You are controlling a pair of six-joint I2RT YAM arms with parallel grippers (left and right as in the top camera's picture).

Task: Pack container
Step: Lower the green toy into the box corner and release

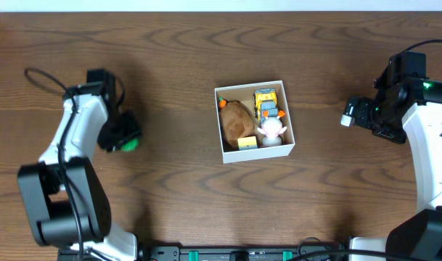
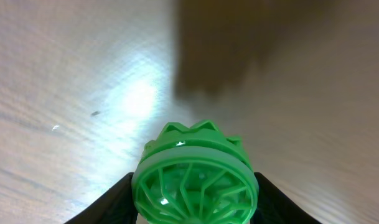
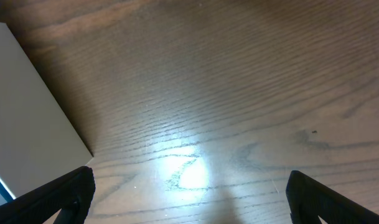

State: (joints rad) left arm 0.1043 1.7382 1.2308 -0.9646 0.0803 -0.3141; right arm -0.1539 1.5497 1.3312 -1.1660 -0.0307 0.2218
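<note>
Container [image 1: 260,153] first, seen from overhead: the square white box sits near the middle of the wooden table [image 1: 170,58], slightly skewed to the table's edges. Inside it lie a brown plush toy [image 1: 236,119] on the left side, a yellow toy car [image 1: 265,104] at the upper right, a small white-and-pink figure [image 1: 271,130] just below the car, and a yellow block [image 1: 247,143] against the near wall. Well apart to the left, the left gripper [image 1: 123,135] is low over the table with a green toy [image 1: 131,143] showing at its tip. The right gripper [image 1: 351,114] is off to the right of the box, clear of it and pointing towards it.

Left wrist view: the green toy fills the lower middle, a rounded plastic piece with a ribbed, spoked face and a jagged crown on top. Dark fingers [image 2: 108,205] press on both sides of it, so the jaws are clamped on the toy. Wood grain with a bright glare patch lies beyond.

Right wrist view: the two black fingers [image 3: 58,196] stand far apart in the bottom corners with only bare wood between them, so this tool is spread wide and holds nothing. A pale flat surface fills the left edge; whether it is the box's wall cannot be told.
</note>
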